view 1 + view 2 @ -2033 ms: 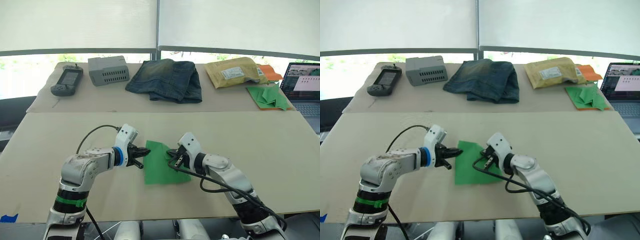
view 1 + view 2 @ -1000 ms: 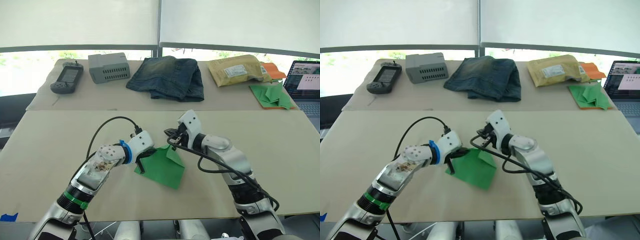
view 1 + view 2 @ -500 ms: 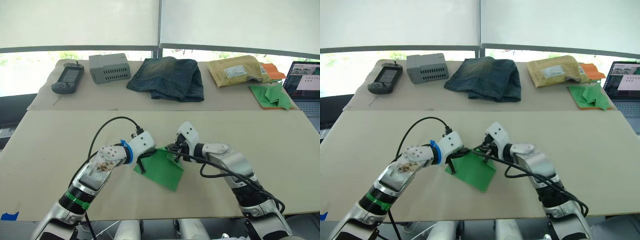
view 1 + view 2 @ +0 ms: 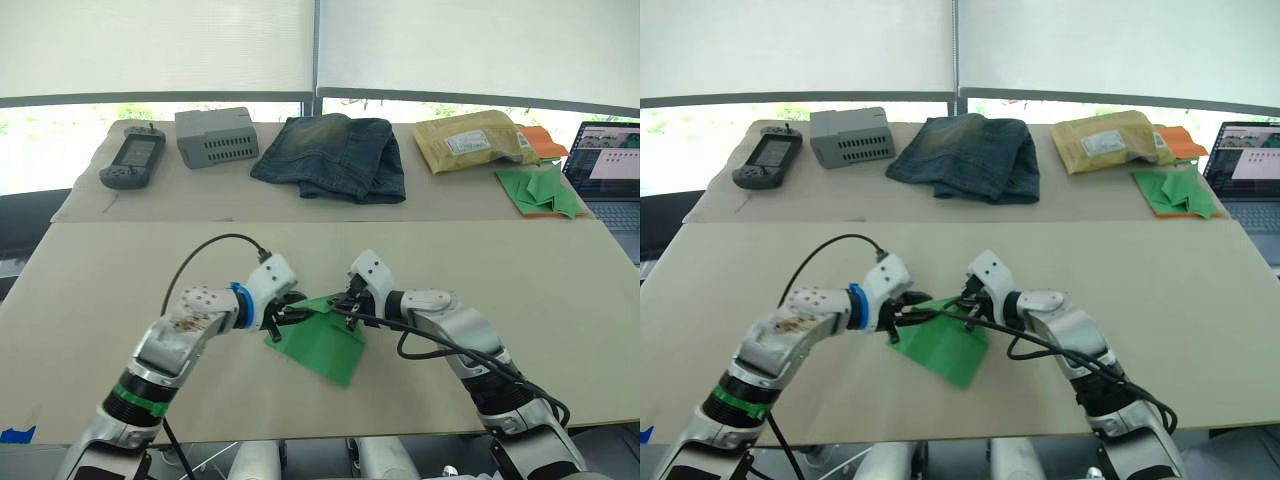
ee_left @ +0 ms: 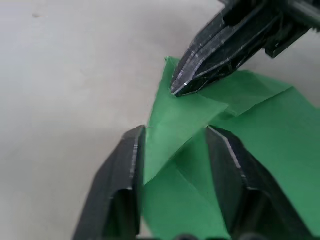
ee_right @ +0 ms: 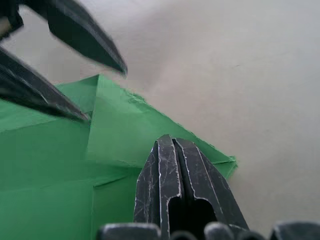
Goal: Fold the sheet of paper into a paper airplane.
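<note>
A: Both arms are in over the sheet of paper (image 4: 322,345), which lies flat on the near table (image 4: 560,300), well in front of the folded jeans (image 4: 333,158). From the head camera the left gripper (image 4: 290,312) sits at the sheet's far corner, the right gripper (image 4: 345,305) just beside it.

B: The head views give the layout, but the left wrist camera gives the detail. Its two fingers (image 5: 125,170) stand apart, straddling a folded-over triangular flap of the green sheet (image 5: 180,125), one finger on either side. Open, holding nothing.

A: And that same view catches the other gripper's tip (image 5: 190,82) pressing down on the flap near its point.

B: The right wrist camera confirms it: its fingers (image 6: 175,180) are pressed tight together, tip resting on the paper (image 6: 125,130) near a folded edge. Closed, but whether any paper is pinched between them I can't tell. The left gripper's two dark fingers (image 6: 75,35) cross the corner of that view, spread.

A: Crease lines show on the sheet up close; from the head camera it reads as a plain green diamond with one corner turned in.

B: In the jeans' row, the head views also show a grey box (image 4: 218,137) and a black handheld device (image 4: 134,160) off to the left of the jeans, and a yellow padded envelope (image 4: 472,143) to the right.

A: Beyond the envelope lies a pile of green paper shapes on an orange sheet (image 4: 540,190), beside a laptop (image 4: 612,165), well apart from the working sheet.
</note>
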